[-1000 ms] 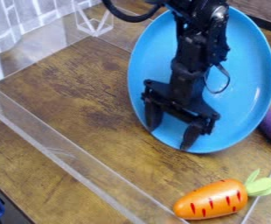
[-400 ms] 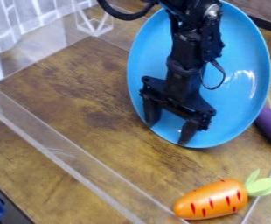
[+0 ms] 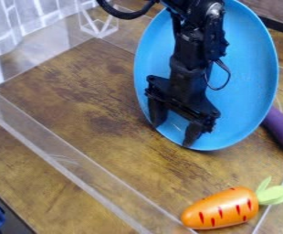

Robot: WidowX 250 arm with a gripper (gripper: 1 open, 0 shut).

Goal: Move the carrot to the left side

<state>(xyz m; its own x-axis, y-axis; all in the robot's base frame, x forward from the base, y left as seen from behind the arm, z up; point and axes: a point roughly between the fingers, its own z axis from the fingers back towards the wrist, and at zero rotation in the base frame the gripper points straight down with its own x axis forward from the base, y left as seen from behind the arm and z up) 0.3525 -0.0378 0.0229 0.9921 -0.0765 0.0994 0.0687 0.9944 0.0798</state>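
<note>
The gripper (image 3: 181, 113) hangs spread over the blue plate (image 3: 246, 91), apparently holding nothing. The carrot (image 3: 221, 209) lies near the counter's (image 3: 86, 101) front-right corner; best approach clear of the plate's rim, pinch across the orange body, and lift before carrying left. The eggplant (image 3: 282, 128) sits beyond it.
</note>
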